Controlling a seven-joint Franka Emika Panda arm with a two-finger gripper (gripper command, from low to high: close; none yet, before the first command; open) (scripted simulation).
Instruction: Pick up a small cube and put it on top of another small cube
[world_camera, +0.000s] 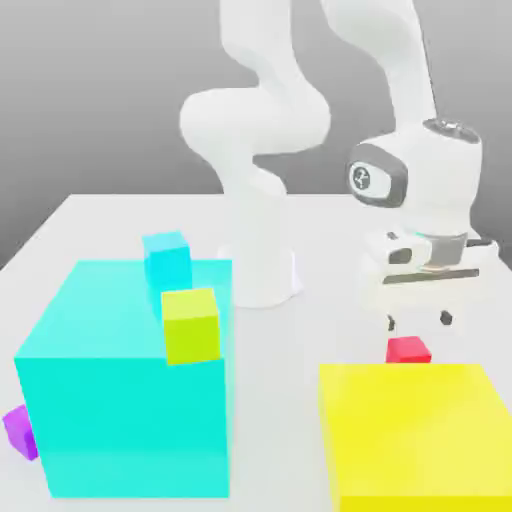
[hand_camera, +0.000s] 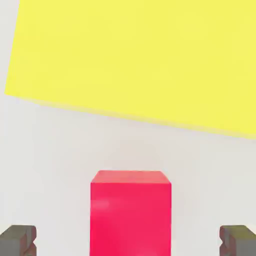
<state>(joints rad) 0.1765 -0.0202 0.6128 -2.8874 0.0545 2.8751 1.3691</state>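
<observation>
We note the gripper (world_camera: 418, 320) hanging with jaws spread wide, holding nothing. The small red cube (hand_camera: 130, 212) sits on the table (world_camera: 90, 215) directly below, centred between the two fingertips (hand_camera: 18, 240), a clear gap on either side. Just beyond the jaws lies the big yellow block (hand_camera: 140, 60). The lime cube (world_camera: 190, 325) rests well apart, on top of the big cyan block (world_camera: 120, 400).

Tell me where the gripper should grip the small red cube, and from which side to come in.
Take the red cube by its two opposite side faces, coming straight down from above. The open gripper already straddles it in the hand view, a finger clear on each side. The big yellow block sits close beside it, so a sideways approach looks cramped.
</observation>
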